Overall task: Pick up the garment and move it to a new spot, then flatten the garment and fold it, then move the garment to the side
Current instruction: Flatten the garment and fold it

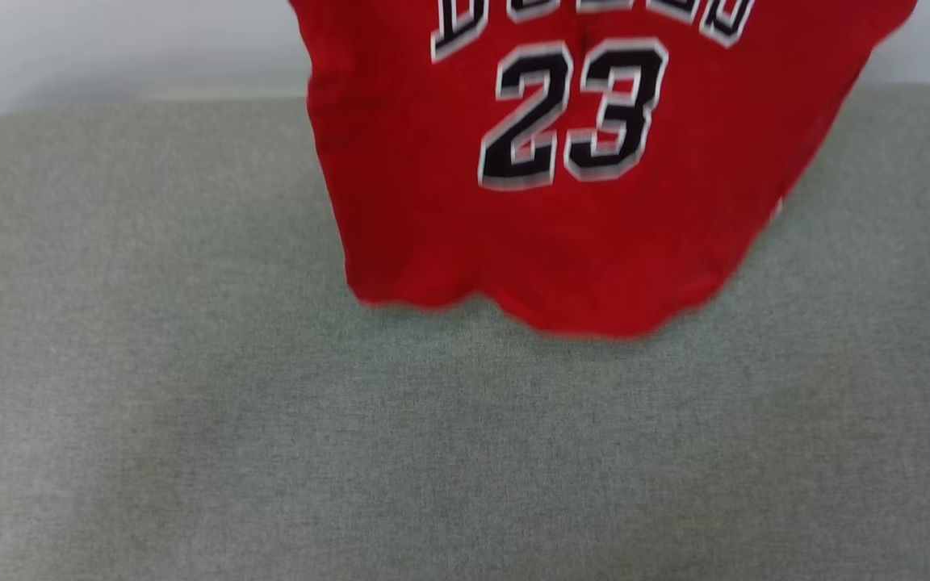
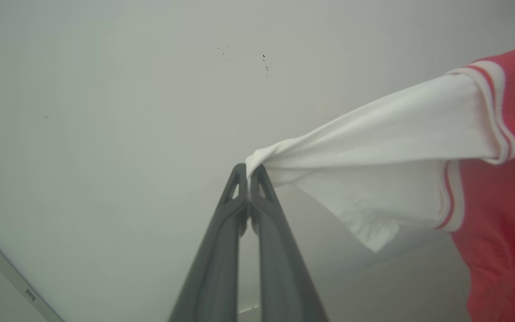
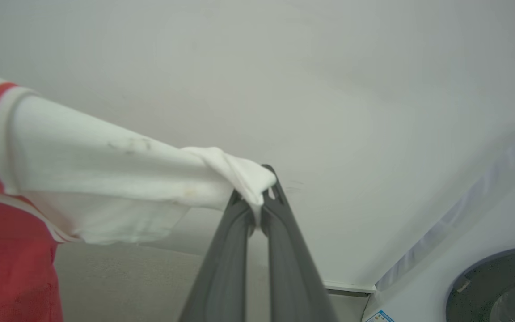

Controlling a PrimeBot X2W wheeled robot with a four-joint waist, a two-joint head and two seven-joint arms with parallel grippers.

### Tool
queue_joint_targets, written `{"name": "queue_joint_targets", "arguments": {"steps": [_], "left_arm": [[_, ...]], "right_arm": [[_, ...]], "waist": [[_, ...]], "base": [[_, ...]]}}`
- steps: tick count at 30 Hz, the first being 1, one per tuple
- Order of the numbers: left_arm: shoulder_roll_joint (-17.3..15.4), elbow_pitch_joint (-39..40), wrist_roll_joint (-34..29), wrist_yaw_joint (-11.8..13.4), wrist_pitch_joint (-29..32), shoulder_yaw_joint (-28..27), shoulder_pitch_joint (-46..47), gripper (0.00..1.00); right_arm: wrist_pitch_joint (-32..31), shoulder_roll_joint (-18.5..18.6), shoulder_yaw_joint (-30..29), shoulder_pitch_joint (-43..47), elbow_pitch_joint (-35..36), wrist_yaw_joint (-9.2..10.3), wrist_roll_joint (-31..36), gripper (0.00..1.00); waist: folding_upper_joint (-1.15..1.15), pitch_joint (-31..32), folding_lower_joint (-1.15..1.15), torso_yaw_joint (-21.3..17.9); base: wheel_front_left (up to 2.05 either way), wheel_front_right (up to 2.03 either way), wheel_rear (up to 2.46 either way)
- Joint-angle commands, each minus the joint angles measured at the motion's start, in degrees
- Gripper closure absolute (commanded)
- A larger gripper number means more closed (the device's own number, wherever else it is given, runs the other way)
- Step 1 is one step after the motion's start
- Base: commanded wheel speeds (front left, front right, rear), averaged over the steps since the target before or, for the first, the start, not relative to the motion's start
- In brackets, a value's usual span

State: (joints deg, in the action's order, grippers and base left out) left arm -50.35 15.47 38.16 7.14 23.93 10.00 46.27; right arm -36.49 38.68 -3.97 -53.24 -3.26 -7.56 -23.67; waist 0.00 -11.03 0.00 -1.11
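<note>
The garment, a red jersey with a black "23" outlined in white, hangs in the air at the top middle of the head view, its hem blurred just above the grey surface. My left gripper is shut on the tip of one white sleeve, which stretches off to the right toward the red body. My right gripper is shut on the tip of the other white sleeve, pulled taut from the left, with the red body hanging below.
A wide grey fabric-covered surface lies under the hanging jersey. A pale wall stands behind it. A white washing machine with a dark round door sits at the lower right of the right wrist view.
</note>
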Motion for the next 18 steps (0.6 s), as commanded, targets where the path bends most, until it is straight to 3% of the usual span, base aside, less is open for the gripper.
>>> {"name": "queue_joint_targets", "arguments": {"steps": [1,10,18], "left_arm": [[0.4,-2.2,-1.0,-0.6,-0.2,0.4,3.5,1.0],[6.1,-17.8,-5.7,-5.9,-3.7,5.6,27.2,1.0],[11.5,-33.8,-10.7,-7.8,-12.4,7.7,44.3,1.0]], "right_arm": [[1.1,0.9,0.6,-3.0,-1.9,0.14,0.5,1.0],[8.8,0.4,8.3,-22.5,-13.2,0.14,3.4,1.0],[17.4,-2.5,11.4,-36.8,-25.5,0.14,7.9,1.0]], "waist": [[0.0,-3.9,0.0,0.2],[0.0,-14.8,0.0,0.8],[0.0,-23.4,0.0,1.2]], "base": [[0.0,0.0,0.0],[0.0,0.0,0.0],[0.0,0.0,0.0]]}}
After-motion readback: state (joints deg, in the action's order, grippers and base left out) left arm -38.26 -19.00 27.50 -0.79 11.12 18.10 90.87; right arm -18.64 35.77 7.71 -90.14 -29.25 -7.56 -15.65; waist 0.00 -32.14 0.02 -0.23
